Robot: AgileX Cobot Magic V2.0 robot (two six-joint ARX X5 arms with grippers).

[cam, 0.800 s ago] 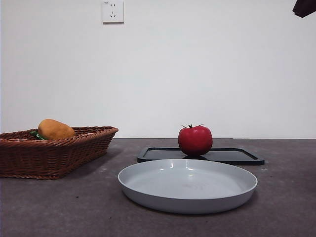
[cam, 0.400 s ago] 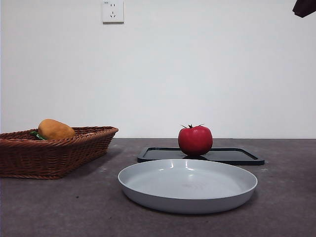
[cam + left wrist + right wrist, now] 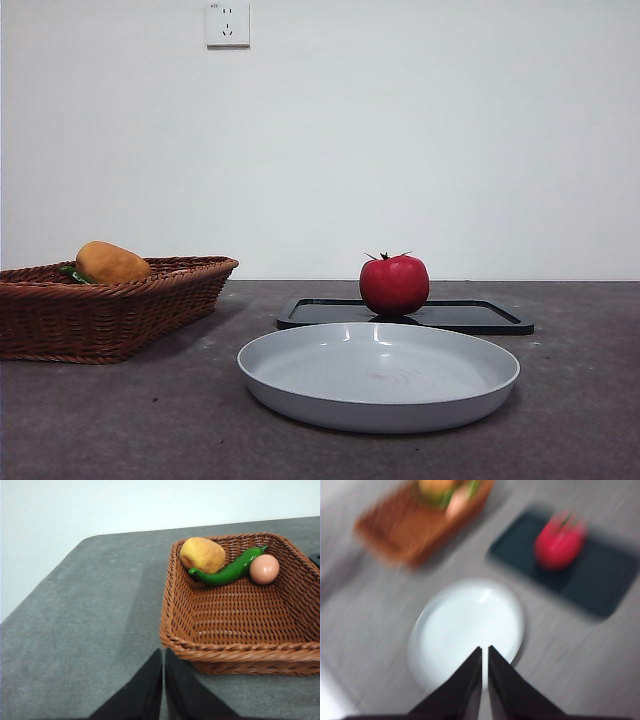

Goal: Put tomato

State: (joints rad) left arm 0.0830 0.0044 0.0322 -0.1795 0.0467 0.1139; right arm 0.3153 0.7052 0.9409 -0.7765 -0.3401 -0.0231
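The round red tomato [image 3: 394, 284] with a green calyx stands on a flat black tray [image 3: 470, 316] behind a grey plate [image 3: 378, 375]. In the blurred right wrist view the tomato [image 3: 559, 543] sits on the tray [image 3: 600, 580] beyond the plate [image 3: 465, 630]. My right gripper [image 3: 485, 652] is shut and empty, high up, to the right of the plate. My left gripper [image 3: 163, 655] is shut and empty, above the table beside the wicker basket [image 3: 240, 655]. Neither gripper shows in the front view.
The wicker basket [image 3: 100, 310] at the left holds an orange-brown potato-like item [image 3: 202, 555], a green chilli [image 3: 227, 570] and a pinkish egg [image 3: 264, 568]. A wall socket [image 3: 228, 22] is on the white wall behind.
The dark arm tip at the front view's top right corner has left the picture. The right wrist view is blurred by motion. The tomato, plate and basket have not moved.
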